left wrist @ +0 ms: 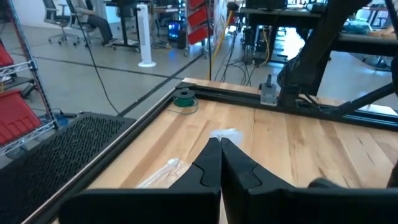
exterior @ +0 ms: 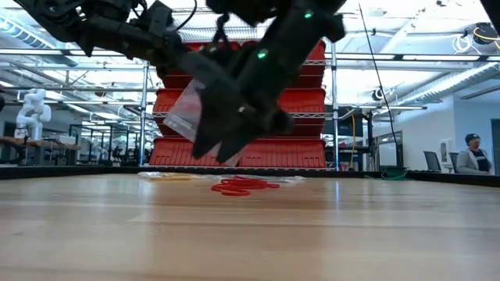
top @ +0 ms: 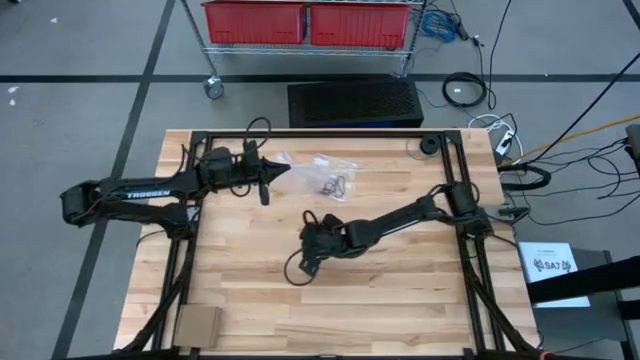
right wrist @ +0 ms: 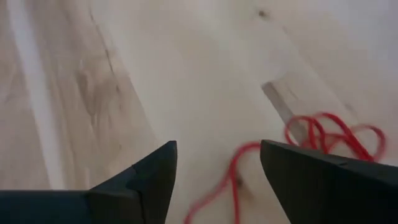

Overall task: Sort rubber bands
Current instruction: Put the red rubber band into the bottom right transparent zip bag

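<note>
A bunch of red rubber bands (exterior: 242, 186) lies on the wooden table (top: 400, 290) near its middle. My right gripper (right wrist: 217, 162) hangs open just above the wood, and a loose red strand (right wrist: 235, 177) runs between its fingers; the main red tangle (right wrist: 329, 134) lies beside one finger. In the high view this gripper (top: 312, 240) covers the red bands. Dark rubber bands (top: 332, 185) lie by the clear plastic bags (top: 320, 165) at the far middle. My left gripper (top: 280, 172) is shut, pointing level toward the table's right, with a clear bag (exterior: 186, 113) hanging under it. My left gripper is shut on a clear plastic bag, and its shut fingers (left wrist: 217, 162) hide the place of contact. The fingers come level from the table's left. In the low view the bag hangs below the gripper, clear of the table.
A dark roll (top: 428, 145) sits at the far right corner, and a cardboard piece (top: 197, 325) lies at the near left. A black mat (top: 355, 100) and a rack of red bins (top: 310, 22) stand beyond the far edge. A person (exterior: 473, 152) sits in the room behind.
</note>
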